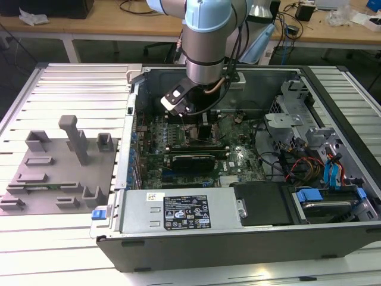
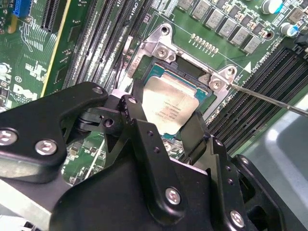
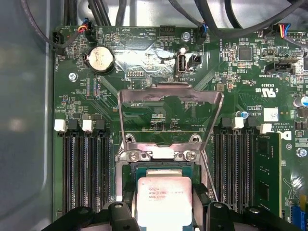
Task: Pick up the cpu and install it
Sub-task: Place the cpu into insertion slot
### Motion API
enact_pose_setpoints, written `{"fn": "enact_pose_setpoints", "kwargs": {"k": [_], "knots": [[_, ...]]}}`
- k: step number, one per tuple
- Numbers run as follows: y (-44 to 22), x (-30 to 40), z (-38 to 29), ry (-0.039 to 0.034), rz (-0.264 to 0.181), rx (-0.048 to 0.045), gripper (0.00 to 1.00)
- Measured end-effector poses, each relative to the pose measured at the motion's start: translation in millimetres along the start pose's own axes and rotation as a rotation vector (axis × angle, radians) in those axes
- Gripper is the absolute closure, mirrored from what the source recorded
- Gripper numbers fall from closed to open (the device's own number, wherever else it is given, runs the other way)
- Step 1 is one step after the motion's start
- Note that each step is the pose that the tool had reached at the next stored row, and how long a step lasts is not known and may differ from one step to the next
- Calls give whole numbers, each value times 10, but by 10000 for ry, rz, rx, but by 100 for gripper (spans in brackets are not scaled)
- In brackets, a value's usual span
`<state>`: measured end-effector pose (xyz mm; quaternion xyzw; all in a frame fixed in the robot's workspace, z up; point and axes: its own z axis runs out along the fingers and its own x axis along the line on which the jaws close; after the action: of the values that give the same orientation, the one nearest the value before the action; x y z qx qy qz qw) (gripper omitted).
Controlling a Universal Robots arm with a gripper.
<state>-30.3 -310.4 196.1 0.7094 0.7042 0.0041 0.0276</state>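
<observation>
- While the gripper (image 2: 166, 115) stands low over the open socket (image 3: 161, 153), its jaws are closed to the chip's width. One black finger (image 2: 139, 130) lies against each of two opposite edges of the cpu (image 2: 171, 103).
- Placing looks to be the step in hand. In both wrist views the cpu lies within the socket's frame, with the load plate (image 3: 171, 88) raised clear of it (whether the chip is fully down on the contacts or a shade above them, I cannot tell).
- By my judgement, the next move calls for a chip kept level and square to the frame, no sideways drag, and a gentle release.
- Over in the exterior view, the grey tray (image 1: 53, 173) lies outside the computer case (image 1: 238, 238), well apart from the arm (image 1: 205, 42).
</observation>
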Motion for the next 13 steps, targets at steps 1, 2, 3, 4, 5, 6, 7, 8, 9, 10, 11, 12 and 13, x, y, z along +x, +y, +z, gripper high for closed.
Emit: {"fn": "enact_pose_setpoints", "kwargs": {"k": [1, 2, 3, 4, 5, 6, 7, 8, 9, 10, 11, 12, 13], "knots": [[-1, 0, 4, 2, 0, 2, 45], [-1, -1, 6, 2, 0, 2, 45], [-1, -1, 7, 2, 0, 2, 45], [-1, 0, 8, 3, 0, 1, 45], [0, 0, 8, 4, 0, 0, 45], [-1, 0, 9, 4, 0, 1, 45], [0, 0, 10, 6, 1, -2, 45], [0, -1, 10, 0, 0, -4, 45], [0, 1, 11, 11, 1, -4, 45], [1, 2, 13, 18, 0, -7, 38], [1, 3, 14, 17, 1, -5, 38], [0, 1, 12, 9, 0, -2, 38], [0, 0, 11, 11, -1, 0, 38]]}}
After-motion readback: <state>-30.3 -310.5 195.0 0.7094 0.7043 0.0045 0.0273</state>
